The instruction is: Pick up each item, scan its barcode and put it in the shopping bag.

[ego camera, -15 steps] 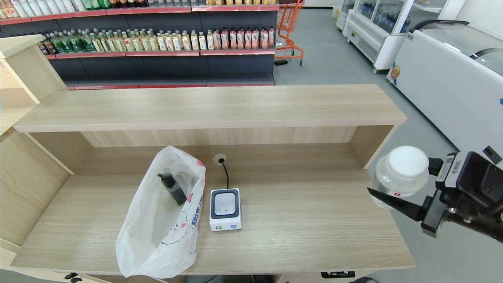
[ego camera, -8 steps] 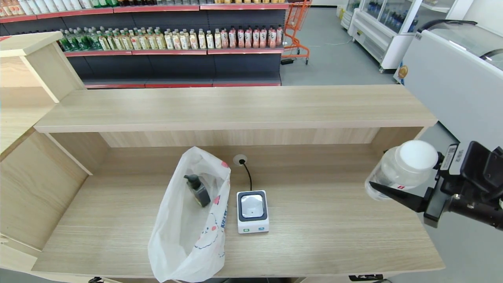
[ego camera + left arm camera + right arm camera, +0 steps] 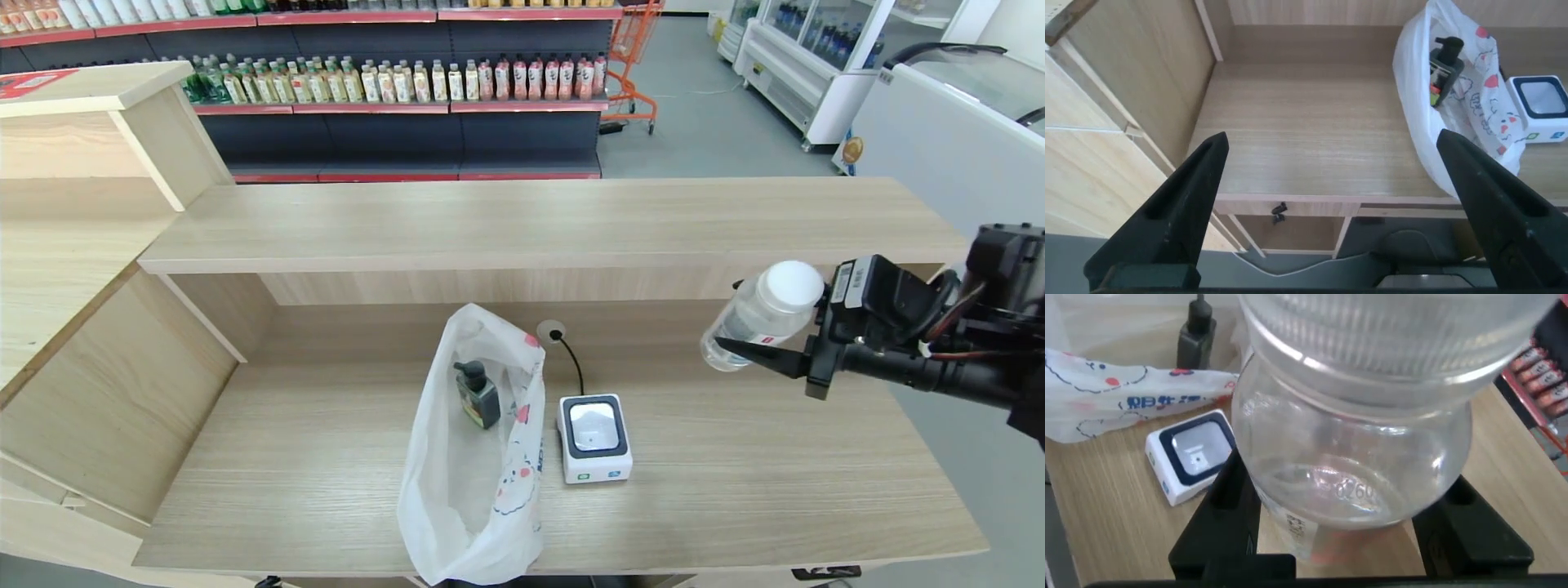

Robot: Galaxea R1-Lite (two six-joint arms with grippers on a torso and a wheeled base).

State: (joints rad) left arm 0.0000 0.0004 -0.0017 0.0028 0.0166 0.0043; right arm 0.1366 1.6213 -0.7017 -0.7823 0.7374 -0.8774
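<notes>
One jar (image 3: pixel 758 320) held — one bag (image 3: pixel 500 510), one scanner (image 3: pixel 594 437).

Right gripper (image 3: pixel 729 317) aloft, fingers clamped on jar (image 3: pixel 771 304) — left gripper (image 3: pixel 1333 139) fingers spread wide.

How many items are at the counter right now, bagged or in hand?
2. A dark pump bottle sits inside the shopping bag; a clear jar with a white lid is held in the right gripper above the right end of the counter. The bag's folds could hide more.

The left hand (image 3: pixel 1333 137), fingers spread wide, faces the counter (image 3: pixel 1306 122) bearing the shopping bag (image 3: pixel 1470 122) and scanner (image 3: pixel 1542 102).
</notes>
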